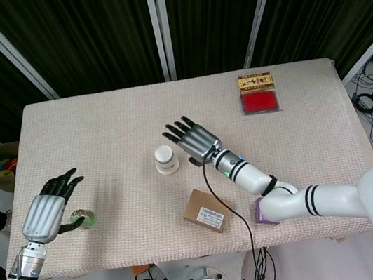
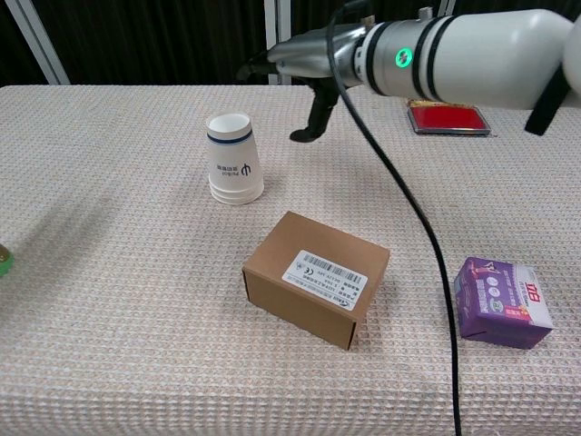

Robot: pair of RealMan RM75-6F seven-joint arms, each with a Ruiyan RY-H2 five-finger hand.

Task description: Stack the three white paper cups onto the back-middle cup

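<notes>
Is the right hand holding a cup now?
No, the right hand is open, fingers spread, beside the cup stack without touching it.

White paper cups point(image 1: 165, 160) point(image 2: 234, 159), nested upside down in 1 stack, upright, mid-table
</notes>
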